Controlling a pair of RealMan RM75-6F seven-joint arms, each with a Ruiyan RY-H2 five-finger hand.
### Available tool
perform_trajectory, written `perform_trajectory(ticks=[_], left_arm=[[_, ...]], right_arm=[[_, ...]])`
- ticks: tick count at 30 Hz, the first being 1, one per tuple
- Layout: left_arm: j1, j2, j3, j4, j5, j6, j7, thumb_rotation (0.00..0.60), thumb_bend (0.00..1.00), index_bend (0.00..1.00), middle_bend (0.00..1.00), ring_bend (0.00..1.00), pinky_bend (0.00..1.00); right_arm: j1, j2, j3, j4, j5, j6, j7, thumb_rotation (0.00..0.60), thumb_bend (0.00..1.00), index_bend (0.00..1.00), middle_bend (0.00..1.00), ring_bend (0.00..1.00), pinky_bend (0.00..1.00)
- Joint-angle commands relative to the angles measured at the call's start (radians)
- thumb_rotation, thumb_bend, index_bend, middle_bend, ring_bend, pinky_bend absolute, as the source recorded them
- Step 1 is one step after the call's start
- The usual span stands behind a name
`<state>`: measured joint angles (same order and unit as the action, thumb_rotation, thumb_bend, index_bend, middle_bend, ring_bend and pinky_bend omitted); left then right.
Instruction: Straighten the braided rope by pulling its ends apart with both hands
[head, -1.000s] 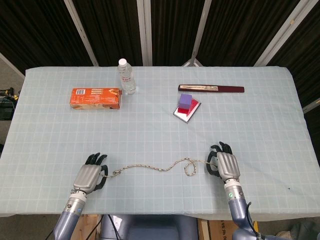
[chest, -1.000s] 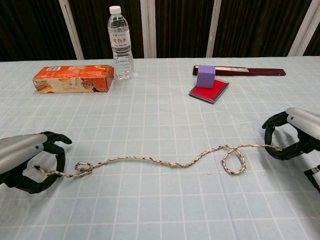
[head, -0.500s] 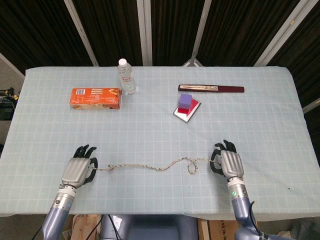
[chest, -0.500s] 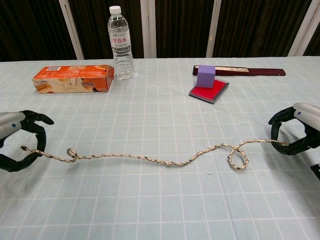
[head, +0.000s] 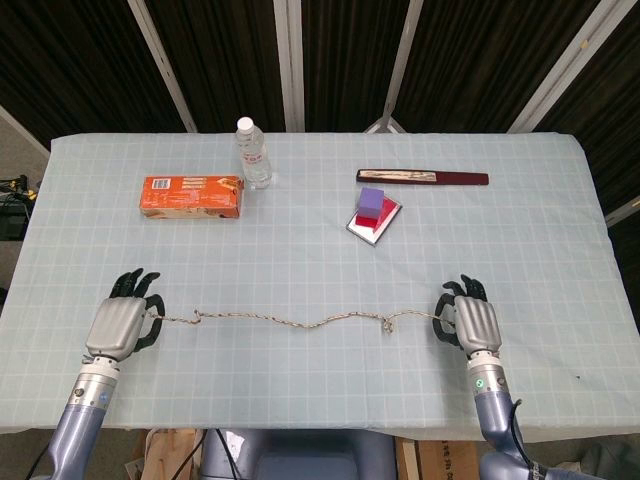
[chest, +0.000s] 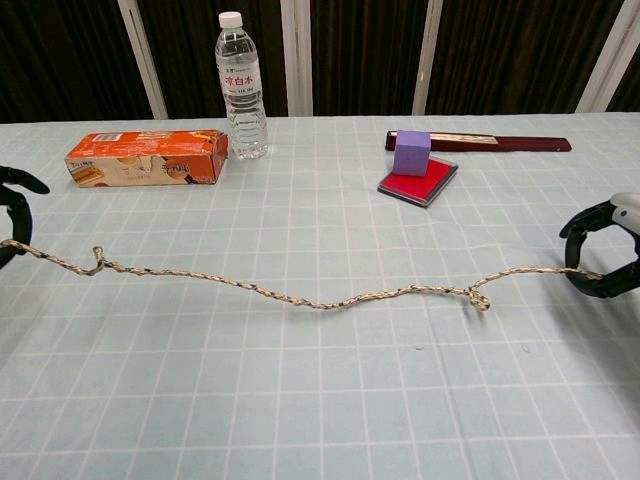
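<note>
Rope (head: 290, 322) lies nearly taut across the lower middle of the head view, each end pinched by the left hand (head: 120, 326) and right hand (head: 474, 325), so harder pulling could cinch its small remaining kinks into knots.

Table (head: 520, 230) is covered by a pale gridded cloth. Laid on it: braided rope (head: 290, 321), orange box (head: 191, 196), water bottle (head: 254, 153), dark flat case, possibly a fan (head: 422, 177), red pad (head: 375, 220).

A pale checked tablecloth (head: 300, 250) before dark slatted wall panels (head: 80, 60).
</note>
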<state>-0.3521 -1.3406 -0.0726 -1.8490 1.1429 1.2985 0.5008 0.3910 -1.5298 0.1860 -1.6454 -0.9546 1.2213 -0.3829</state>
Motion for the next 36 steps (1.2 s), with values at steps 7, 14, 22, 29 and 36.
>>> perform_trajectory(ticks=[7,14,22,29,36], left_arm=[[0.023,0.055,0.015,0.01,0.025,0.003,-0.056,0.6,0.67,0.6,0.11,0.0,0.0],[0.031,0.065,0.021,0.021,0.026,-0.004,-0.074,0.6,0.67,0.6,0.11,0.0,0.0],[0.035,0.055,0.024,0.039,0.027,-0.005,-0.076,0.6,0.67,0.6,0.11,0.0,0.0],[0.042,0.057,0.023,0.068,0.015,-0.014,-0.096,0.6,0.67,0.6,0.11,0.0,0.0],[0.044,0.045,0.028,0.091,0.014,-0.023,-0.097,0.6,0.67,0.6,0.11,0.0,0.0]], right_arm=[[-0.006,0.037,0.011,0.03,0.018,-0.002,0.006,0.6,0.47,0.63,0.25,0.03,0.0],[-0.014,0.054,0.006,0.042,0.031,-0.01,0.01,0.6,0.47,0.63,0.25,0.03,0.0],[-0.016,0.05,0.0,0.061,0.035,-0.008,0.004,0.6,0.47,0.63,0.25,0.03,0.0],[-0.019,0.049,-0.001,0.093,0.056,-0.017,0.0,0.6,0.47,0.63,0.25,0.03,0.0],[-0.022,0.042,-0.009,0.104,0.054,-0.022,-0.002,0.6,0.47,0.63,0.25,0.03,0.0]])
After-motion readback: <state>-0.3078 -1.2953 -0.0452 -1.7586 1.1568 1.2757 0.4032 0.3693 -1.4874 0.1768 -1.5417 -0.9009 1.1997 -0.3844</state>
